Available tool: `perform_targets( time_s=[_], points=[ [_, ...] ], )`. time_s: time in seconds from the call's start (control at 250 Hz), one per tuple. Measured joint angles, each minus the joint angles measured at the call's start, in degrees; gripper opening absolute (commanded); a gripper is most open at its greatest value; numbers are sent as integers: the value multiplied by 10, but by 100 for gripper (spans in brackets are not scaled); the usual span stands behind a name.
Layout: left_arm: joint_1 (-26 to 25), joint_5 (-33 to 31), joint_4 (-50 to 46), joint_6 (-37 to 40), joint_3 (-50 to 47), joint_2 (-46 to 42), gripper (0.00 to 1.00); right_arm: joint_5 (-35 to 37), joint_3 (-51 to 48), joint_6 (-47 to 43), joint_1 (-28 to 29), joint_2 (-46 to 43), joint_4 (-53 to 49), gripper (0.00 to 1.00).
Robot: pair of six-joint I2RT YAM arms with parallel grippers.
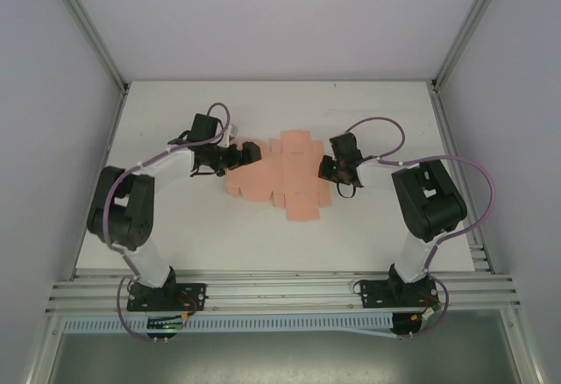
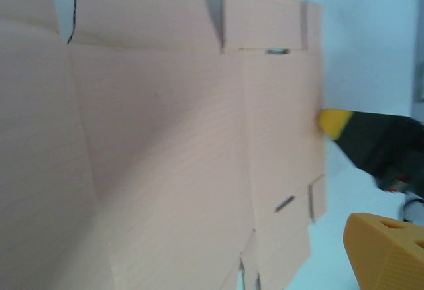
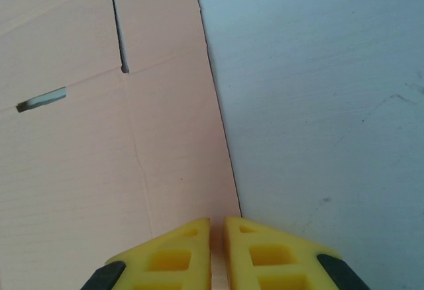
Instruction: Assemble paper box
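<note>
Paper box (image 1: 294,178) is lying flat as an unfolded salmon-pink die-cut sheet, flaps and tabs spread out, at the middle of the white table (image 1: 219,244). It is sitting between the two arms.

Right gripper (image 1: 326,170) is sitting at the sheet's right edge. In the right wrist view its yellow fingers (image 3: 265,253) are closing to a thin slit, pink card is showing in that slit, and the sheet's edge is running straight in under the fingertips, so it is pinching the card edge. A tab slot (image 3: 41,99) is showing to the left, with bare table to the right.

Left gripper (image 1: 250,154) is hanging over the sheet's left side, jaws standing wide, holding nothing. In the left wrist view one orange finger (image 2: 387,253) is showing low at the right, off the card. The right gripper's yellow tip (image 2: 331,123) is touching the sheet's far edge there.
</note>
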Motion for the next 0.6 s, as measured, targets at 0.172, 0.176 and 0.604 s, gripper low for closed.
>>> perform_targets(
  time_s=[0.172,0.176,0.604],
  points=[
    [1,8,33,-7,-15,-56,97,2,-9,0,2,-3,14,13],
    [1,8,34,-7,-15,-56,97,2,-9,0,2,-3,14,13],
    [-29,-20,14,7,8,38,14,13,-39,0,6,-22,45,15]
  ],
)
